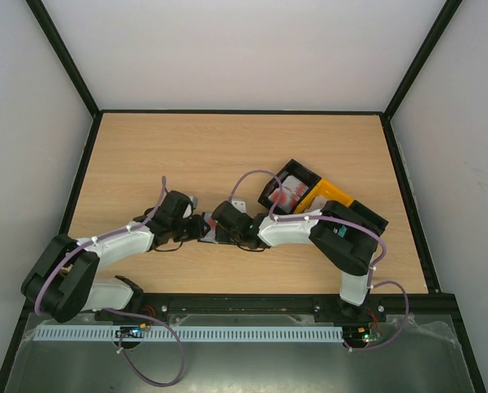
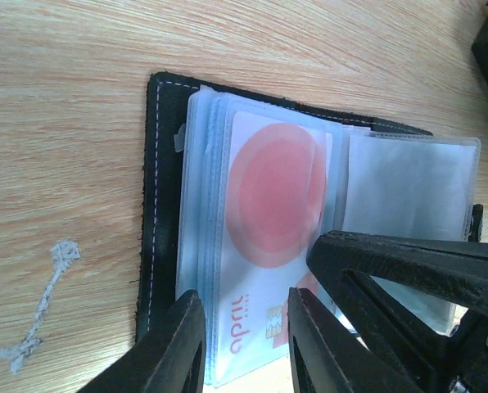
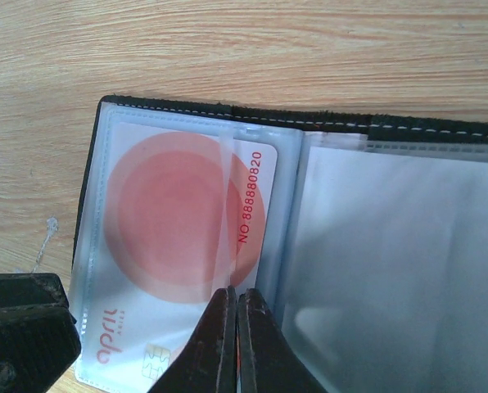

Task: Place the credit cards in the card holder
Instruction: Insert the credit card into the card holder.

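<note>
Left gripper (image 2: pixel 246 311): fingers are standing apart, flanking the near end of a credit card (image 3: pixel 178 221); whether they are pinching its edges cannot be told. Right gripper (image 3: pixel 232 295): jaws are clenching fully shut, tips pressing on the card's face close to the holder's fold, with nothing seen between them. The card, white with a large red disc and a gold chip, is showing through a clear sleeve (image 3: pixel 101 205) and is reading "april" and "NO:888880820"; the small line under the brand is too fine to read. Card holder (image 2: pixel 162 164): black, white-stitched, lying open and flat on the wooden table (image 2: pixel 64 123), directly under both grippers. Farthest, well apart: joined black and yellow bins (image 1: pixel 326 193), the black one holding further credit cards (image 1: pixel 286 195).
</note>
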Motion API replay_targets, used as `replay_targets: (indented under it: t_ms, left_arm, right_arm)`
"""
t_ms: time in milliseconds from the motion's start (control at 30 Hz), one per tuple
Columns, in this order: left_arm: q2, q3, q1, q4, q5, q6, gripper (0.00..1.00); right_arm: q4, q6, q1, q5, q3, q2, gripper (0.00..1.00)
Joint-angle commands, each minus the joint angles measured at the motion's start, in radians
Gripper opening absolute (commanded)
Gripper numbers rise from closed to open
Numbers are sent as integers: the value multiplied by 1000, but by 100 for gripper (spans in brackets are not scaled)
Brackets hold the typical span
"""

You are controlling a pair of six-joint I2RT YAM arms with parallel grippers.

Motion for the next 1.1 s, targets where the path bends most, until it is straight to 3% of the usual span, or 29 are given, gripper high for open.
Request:
replay_targets:
  t_ms: [0, 667, 800, 1067]
  left_arm:
    - [-7, -6, 4, 9, 12, 11, 29]
    - [56, -17, 5, 34, 31, 17, 30]
    - [54, -16, 4, 47, 72, 17, 25]
    - [29, -10, 4, 74, 156, 26, 24]
  right_arm:
    - [-92, 8, 4, -4, -41, 35, 2]
    - [-92, 10, 5, -8, -45, 35, 2]
    - [-93, 10, 4, -8, -44, 34, 2]
    - [-63, 14, 5, -2, -56, 10, 2]
